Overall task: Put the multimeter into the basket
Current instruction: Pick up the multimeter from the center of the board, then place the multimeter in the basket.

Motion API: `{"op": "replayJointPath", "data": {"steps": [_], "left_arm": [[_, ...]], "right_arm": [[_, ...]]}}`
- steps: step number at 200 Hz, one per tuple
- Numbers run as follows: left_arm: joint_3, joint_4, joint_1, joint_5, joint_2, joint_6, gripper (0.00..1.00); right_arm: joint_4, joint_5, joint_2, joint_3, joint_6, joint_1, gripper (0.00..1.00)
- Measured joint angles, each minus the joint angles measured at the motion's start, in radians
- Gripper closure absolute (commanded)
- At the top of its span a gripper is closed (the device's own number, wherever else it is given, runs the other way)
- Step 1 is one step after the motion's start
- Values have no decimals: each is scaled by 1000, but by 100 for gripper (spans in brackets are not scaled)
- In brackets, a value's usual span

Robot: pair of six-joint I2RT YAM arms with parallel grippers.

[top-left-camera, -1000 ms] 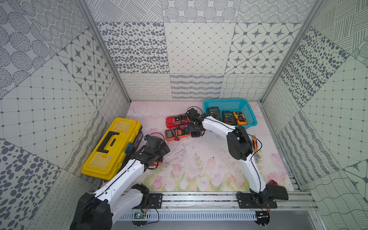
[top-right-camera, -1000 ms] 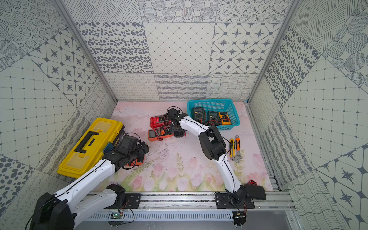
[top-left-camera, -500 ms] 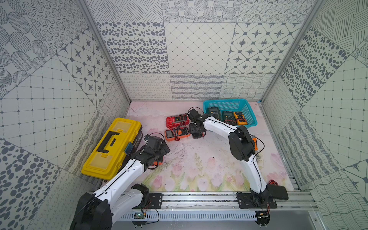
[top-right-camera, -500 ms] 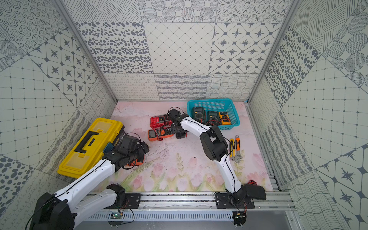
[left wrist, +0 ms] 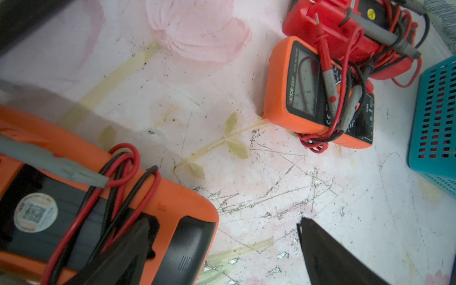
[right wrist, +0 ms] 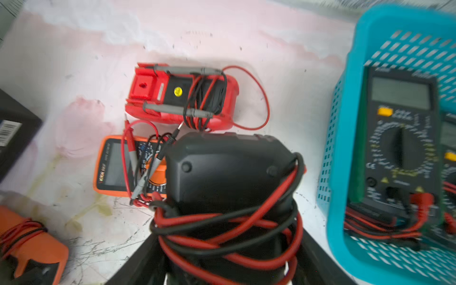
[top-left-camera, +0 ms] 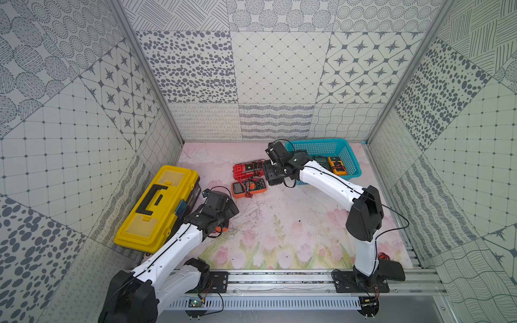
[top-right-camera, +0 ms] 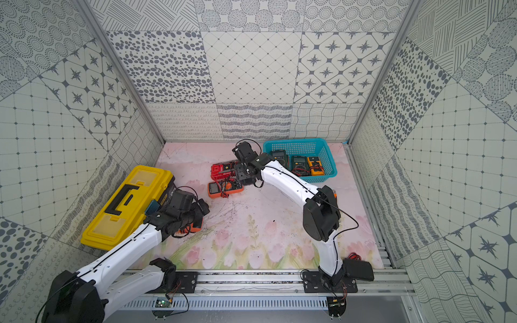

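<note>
Black plastic wound in red and black leads: that is the multimeter (right wrist: 222,172) which the right gripper (right wrist: 227,256) pinches between its jaws. It is just outside the basket (top-left-camera: 321,147), beside the wall that faces the red meter (right wrist: 182,96) and the orange meter (right wrist: 116,165) lying on the desk (top-left-camera: 279,223). By the look of it the carry is in hand: the grasp is made, the drop is not. Other meters (top-right-camera: 298,162) lie inside the basket, so the next move calls for a lift clear of its rim, a short travel over a bare part of it, then lowering and release, minding that the leads do not snag the rim. Well apart from the basket, the left gripper (left wrist: 227,251) hangs spread wide over a second orange meter (left wrist: 74,197), gripping nothing.
</note>
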Motion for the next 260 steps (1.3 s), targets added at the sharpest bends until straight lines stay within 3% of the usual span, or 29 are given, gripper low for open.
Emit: {"op": "replayJointPath", "data": {"steps": [57, 140, 260], "left_arm": [[0, 2, 0, 3, 3, 0, 1], [0, 2, 0, 3, 1, 0, 1], [3, 1, 2, 3, 0, 3, 1]], "right_arm": [[-1, -2, -116, 8, -72, -161, 82], [-48, -70, -74, 52, -133, -455, 83], [-150, -174, 91, 58, -171, -563, 78]]}}
